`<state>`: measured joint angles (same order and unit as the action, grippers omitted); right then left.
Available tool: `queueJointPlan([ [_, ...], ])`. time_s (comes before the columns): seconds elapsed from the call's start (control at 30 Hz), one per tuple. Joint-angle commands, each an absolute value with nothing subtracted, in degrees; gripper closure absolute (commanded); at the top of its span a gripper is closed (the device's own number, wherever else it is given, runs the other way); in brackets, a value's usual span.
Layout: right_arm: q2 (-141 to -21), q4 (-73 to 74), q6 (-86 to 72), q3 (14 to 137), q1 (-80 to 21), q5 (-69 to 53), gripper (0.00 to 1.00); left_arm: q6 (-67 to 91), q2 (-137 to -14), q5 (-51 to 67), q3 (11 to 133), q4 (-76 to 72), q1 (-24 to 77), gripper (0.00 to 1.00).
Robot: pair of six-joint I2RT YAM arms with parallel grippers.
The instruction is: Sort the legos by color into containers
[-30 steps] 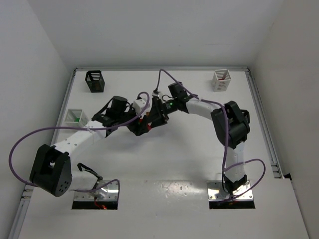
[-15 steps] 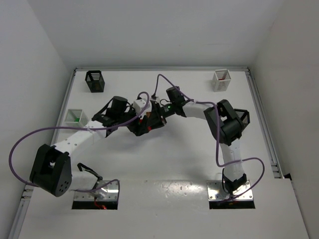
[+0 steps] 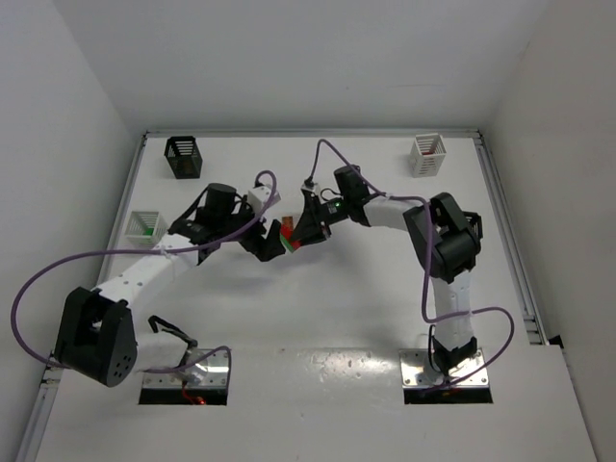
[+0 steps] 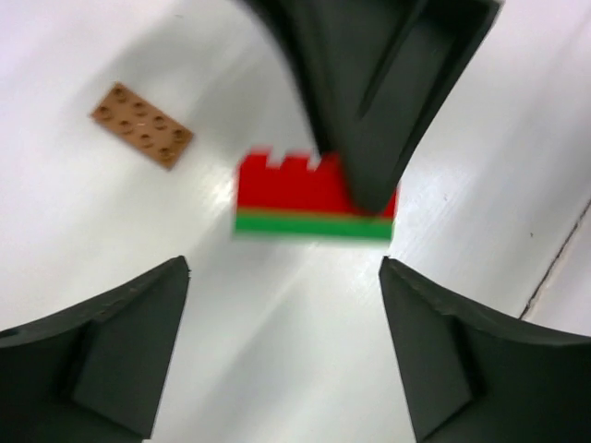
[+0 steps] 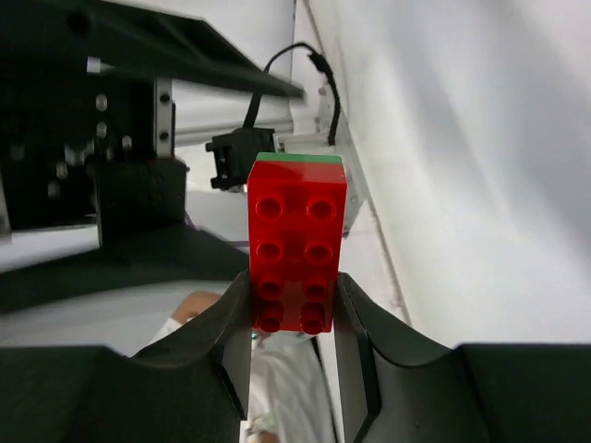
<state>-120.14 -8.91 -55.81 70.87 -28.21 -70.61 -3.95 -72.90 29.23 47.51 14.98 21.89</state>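
Observation:
My right gripper point(image 5: 294, 309) is shut on a red brick with a green layer point(image 5: 297, 231) and holds it above the table's middle point(image 3: 289, 234). In the left wrist view the same red-green stack point(image 4: 305, 198) hangs from the right gripper's dark fingers point(image 4: 369, 101). My left gripper point(image 4: 282, 268) is open and empty, just short of the stack and apart from it point(image 3: 272, 243). A flat brown lego plate point(image 4: 141, 125) lies on the table to the left. A black basket point(image 3: 183, 157) stands back left. White baskets stand back right point(image 3: 427, 154) and at the left edge point(image 3: 146, 226).
The white walls close in the table point(image 3: 318, 308) on three sides, with a rail along the right edge point(image 3: 510, 250). Purple cables loop over both arms point(image 3: 327, 154). The left white basket holds something green. A fourth basket shows behind my right arm.
My left gripper has let go of the stack. My right gripper has closed on the red-green stack.

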Motion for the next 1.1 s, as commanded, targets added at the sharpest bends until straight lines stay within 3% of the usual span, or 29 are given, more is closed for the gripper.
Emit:
queueJointPlan([
  [0.0, -115.1, -10.2, -48.9, 70.1, -24.7, -71.3, 0.99, -0.4, -69.4, 32.2, 49.1, 15.9, 17.8, 0.08],
  [0.17, -110.6, 3.0, -33.5, 71.8, -24.1, -67.9, 1.00, 8.5, -72.3, 45.9, 49.1, 16.4, 10.2, 0.06],
  [0.27, -108.5, 1.9, -29.9, 69.0, -24.1, -66.2, 1.00, 22.5, -77.7, 58.9, 46.8, 10.0, 8.3, 0.06],
  [0.3, -106.8, 0.4, -29.9, 67.9, -24.6, -65.7, 1.00, 27.4, -78.3, 63.9, 45.5, 1.6, 7.4, 0.06],
  [0.47, -104.6, -23.1, -47.3, 60.5, -25.1, -67.1, 1.00, 46.9, -80.2, 66.1, 43.7, -13.6, 6.6, 0.06],
  [0.53, -107.2, -27.2, -56.4, 60.5, -25.1, -67.8, 1.00, 49.4, -80.8, 65.0, 44.2, -17.1, 7.3, 0.06],
  [0.6, -108.9, -38.7, -65.7, 59.0, -25.1, -68.3, 1.00, 50.7, -80.8, 62.9, 45.8, -17.9, 7.9, 0.08],
  [0.63, -110.6, -51.2, -77.2, 58.2, -25.1, -68.3, 1.00, 50.7, -80.8, 62.2, 46.4, -18.7, 8.4, 0.08],
  [0.73, -113.5, -65.5, -92.8, 57.0, -25.1, -66.5, 1.00, 52.2, -80.2, 61.4, 46.4, -20.2, 9.1, 0.10],
  [1.07, -114.6, -72.2, -97.7, 58.2, -25.7, -65.1, 1.00, 56.2, -80.8, 60.4, 43.1, -25.1, 9.1, 0.23],
])
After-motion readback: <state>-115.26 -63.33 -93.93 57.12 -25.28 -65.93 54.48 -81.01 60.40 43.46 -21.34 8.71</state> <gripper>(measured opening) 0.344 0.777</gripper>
